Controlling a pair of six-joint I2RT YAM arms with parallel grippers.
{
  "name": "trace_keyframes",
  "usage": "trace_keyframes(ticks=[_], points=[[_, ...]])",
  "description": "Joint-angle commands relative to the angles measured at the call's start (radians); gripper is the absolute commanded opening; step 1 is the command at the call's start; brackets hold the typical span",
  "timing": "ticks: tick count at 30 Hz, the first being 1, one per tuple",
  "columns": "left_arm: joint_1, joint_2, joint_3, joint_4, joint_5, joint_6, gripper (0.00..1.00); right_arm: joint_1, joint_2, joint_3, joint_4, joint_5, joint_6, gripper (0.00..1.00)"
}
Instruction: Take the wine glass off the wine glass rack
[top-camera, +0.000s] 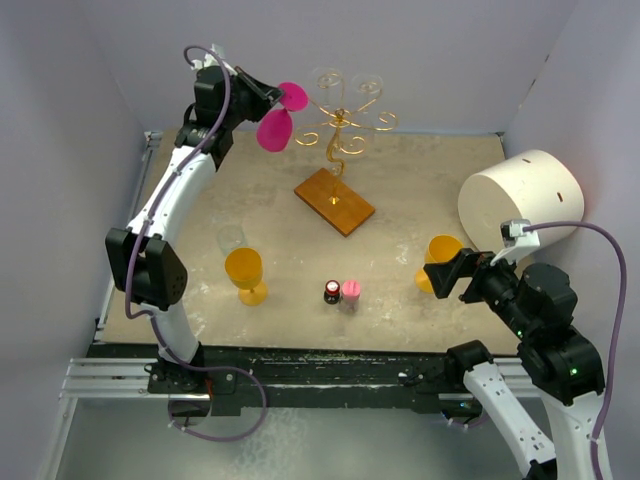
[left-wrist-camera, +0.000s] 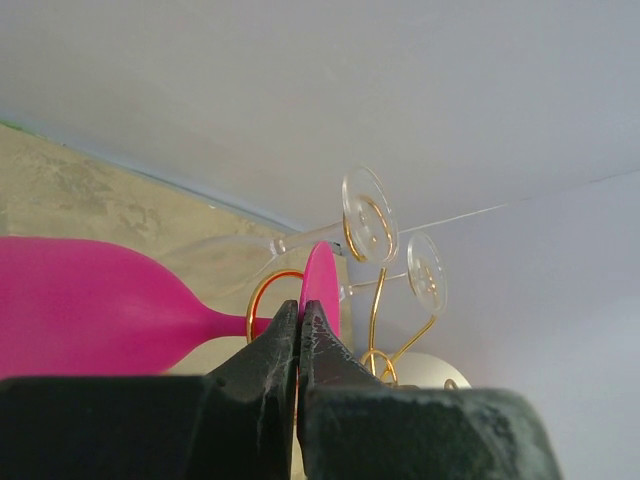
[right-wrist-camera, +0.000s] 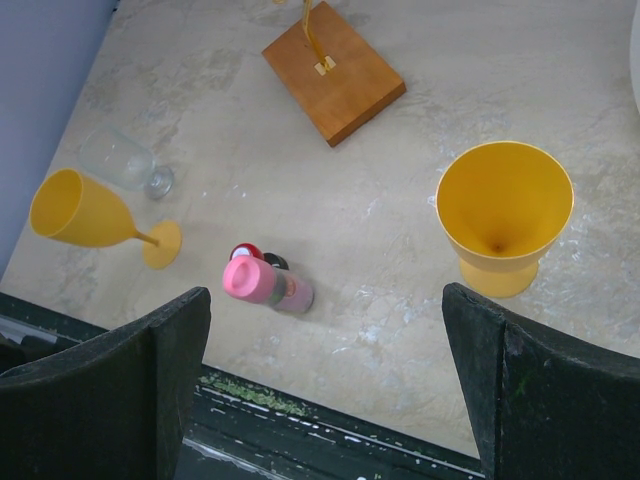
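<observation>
left gripper (left-wrist-camera: 300, 312) clamped on pink wine glass (left-wrist-camera: 100, 305) foot, at rack (top-camera: 335, 200); right gripper (right-wrist-camera: 325, 300) jaws apart.

A: What is cut off?
B: In the left wrist view, the pink wine glass (left-wrist-camera: 90, 305) bowl runs past the left edge.
A: And the wine glass rack (right-wrist-camera: 335, 75)?
B: The right wrist view's top edge crops its wire stem.

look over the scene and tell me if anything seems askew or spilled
Nothing spilled or broken. The pink wine glass hangs upside down at the wine glass rack, its stem inside a gold loop, the left tool pinching its foot's rim.
</observation>
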Motion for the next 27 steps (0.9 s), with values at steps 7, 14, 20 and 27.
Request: trace_keyframes(ticks=[7, 14, 20, 27], points=[[0.022, 0.02, 0.049, 0.09, 0.04, -0.102, 0.0, 0.0, -0.001, 0.002, 0.042, 0.013, -0.014, 1.0], [0.022, 0.064, 0.105, 0.072, 0.07, -0.129, 0.0, 0.0, -0.002, 0.002, 0.042, 0.014, -0.013, 1.0], [0.022, 0.078, 0.117, 0.074, 0.094, -0.14, 0.0, 0.0, 0.001, 0.001, 0.043, 0.016, -0.013, 1.0], [0.016, 0.062, 0.099, 0.096, 0.137, -0.152, 0.0, 0.0, 0.003, 0.0, 0.044, 0.016, -0.011, 1.0]])
